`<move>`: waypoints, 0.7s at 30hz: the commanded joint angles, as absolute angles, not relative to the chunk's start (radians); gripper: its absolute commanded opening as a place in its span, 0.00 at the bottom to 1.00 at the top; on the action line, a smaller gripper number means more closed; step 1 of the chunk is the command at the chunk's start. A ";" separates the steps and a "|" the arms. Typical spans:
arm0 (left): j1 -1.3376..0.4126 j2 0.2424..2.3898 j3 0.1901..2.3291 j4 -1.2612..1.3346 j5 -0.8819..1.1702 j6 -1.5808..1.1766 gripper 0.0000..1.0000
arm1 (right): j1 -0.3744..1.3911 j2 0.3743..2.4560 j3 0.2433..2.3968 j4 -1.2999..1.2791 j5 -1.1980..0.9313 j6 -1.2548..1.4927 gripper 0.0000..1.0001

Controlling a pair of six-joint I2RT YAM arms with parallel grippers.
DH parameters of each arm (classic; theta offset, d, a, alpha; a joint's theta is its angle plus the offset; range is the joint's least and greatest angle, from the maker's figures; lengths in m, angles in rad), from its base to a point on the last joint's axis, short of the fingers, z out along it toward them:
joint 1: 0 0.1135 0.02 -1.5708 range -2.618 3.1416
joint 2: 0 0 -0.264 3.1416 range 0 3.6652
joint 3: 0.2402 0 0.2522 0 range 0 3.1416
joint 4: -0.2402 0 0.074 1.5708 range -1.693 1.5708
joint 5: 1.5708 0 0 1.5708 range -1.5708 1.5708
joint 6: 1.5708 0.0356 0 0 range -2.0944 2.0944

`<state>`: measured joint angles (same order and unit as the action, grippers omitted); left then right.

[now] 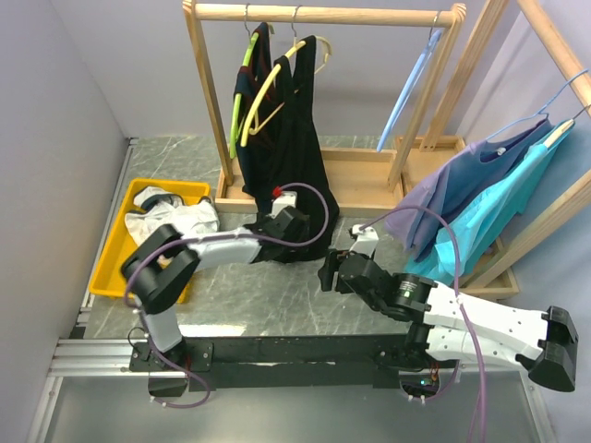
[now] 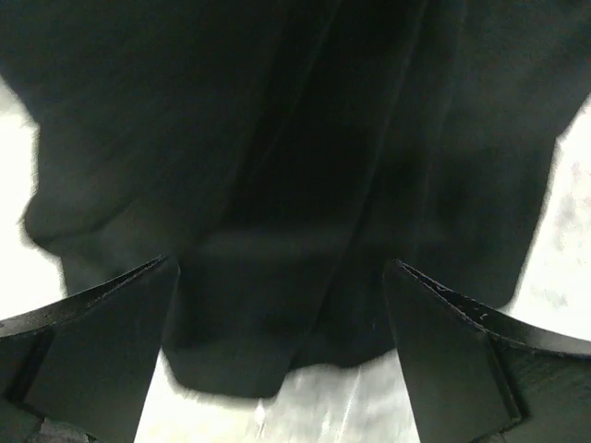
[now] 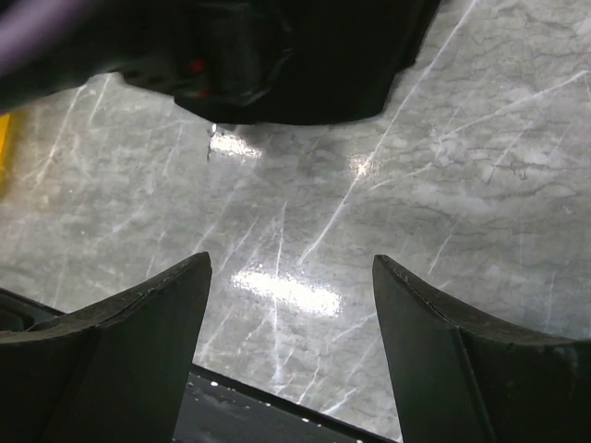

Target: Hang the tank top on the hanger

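Top view, tank top [image 1: 294, 166]: black, hangs with the yellow hanger [image 1: 268, 92] from the wooden rack [image 1: 323, 13], hem down at the marble table [image 1: 259, 295].
Top view, left gripper [image 1: 292, 224]: at the hem, fingertips hidden against the fabric.
Top view, right gripper [image 1: 328, 272]: low over the table, just right of the hem.
Left wrist, jaws: spread wide, with loose fabric between them, not pinched.
Right wrist, jaws: wide apart above the marble, holding nothing.

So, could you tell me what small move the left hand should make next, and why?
Probably move the left hand further right, staying at the tank top: it stands open, nothing clamped, though the top already seems to hang from the yellow hanger on the wooden rack.
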<state>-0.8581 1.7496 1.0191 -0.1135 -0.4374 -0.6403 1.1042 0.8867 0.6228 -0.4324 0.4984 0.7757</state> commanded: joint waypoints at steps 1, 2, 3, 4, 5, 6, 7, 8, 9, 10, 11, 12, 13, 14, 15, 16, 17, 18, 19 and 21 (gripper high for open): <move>-0.857 1.830 1.127 -0.043 -0.451 -0.661 0.99 | 1.112 0.830 0.601 -0.419 0.522 0.805 0.79; -0.857 1.870 1.156 -0.051 -0.451 -0.667 0.99 | 1.114 0.825 0.600 -0.420 0.523 0.808 0.79; -0.857 1.888 1.166 -0.049 -0.448 -0.679 0.99 | 1.114 0.816 0.598 -0.426 0.526 0.808 0.79; -0.857 1.904 1.173 -0.043 -0.445 -0.684 0.99 | 1.114 0.813 0.598 -0.429 0.528 0.808 0.79; -0.857 1.939 1.187 -0.032 -0.442 -0.699 0.97 | 1.114 0.808 0.600 -0.433 0.529 0.808 0.79; -0.856 1.957 1.195 -0.029 -0.437 -0.704 0.94 | 1.112 0.798 0.603 -0.443 0.531 0.808 0.79; -0.857 1.974 1.203 -0.025 -0.433 -0.710 0.90 | 1.112 0.793 0.604 -0.448 0.531 0.807 0.79; -0.857 2.002 1.215 -0.018 -0.425 -0.719 0.78 | 1.114 0.785 0.606 -0.452 0.537 0.807 0.79; -0.857 2.012 1.223 -0.009 -0.404 -0.722 0.67 | 1.114 0.769 0.610 -0.466 0.537 0.807 0.79; -0.861 2.022 1.232 -0.008 -0.396 -0.724 0.56 | 1.114 0.761 0.612 -0.472 0.540 0.805 0.79; -0.862 2.037 1.255 -0.008 -0.387 -0.721 0.29 | 1.112 0.752 0.614 -0.477 0.543 0.801 0.79; -0.862 2.040 1.273 -0.021 -0.376 -0.719 0.14 | 1.115 0.736 0.620 -0.488 0.546 0.801 0.78; -0.862 2.042 1.291 -0.032 -0.376 -0.716 0.06 | 1.114 0.729 0.624 -0.492 0.546 0.798 0.78; -0.862 2.031 1.333 -0.041 -0.373 -0.701 0.01 | 1.114 0.723 0.627 -0.495 0.549 0.795 0.78; -0.862 2.019 1.350 -0.047 -0.370 -0.692 0.01 | 1.114 0.713 0.635 -0.506 0.552 0.792 0.78; -0.861 2.005 1.368 -0.051 -0.374 -0.681 0.01 | 1.115 0.709 0.641 -0.509 0.552 0.792 0.78; -0.859 1.979 1.414 -0.052 -0.380 -0.658 0.01 | 1.112 0.706 0.644 -0.512 0.555 0.790 0.78; -0.856 1.971 1.442 -0.052 -0.388 -0.644 0.01 | 1.115 0.698 0.650 -0.515 0.557 0.787 0.78; -0.844 1.967 1.472 -0.058 -0.393 -0.631 0.01 | 1.115 0.696 0.655 -0.517 0.561 0.785 0.78; -0.825 1.977 1.584 -0.063 -0.396 -0.586 0.01 | 1.114 0.695 0.661 -0.514 0.564 0.779 0.78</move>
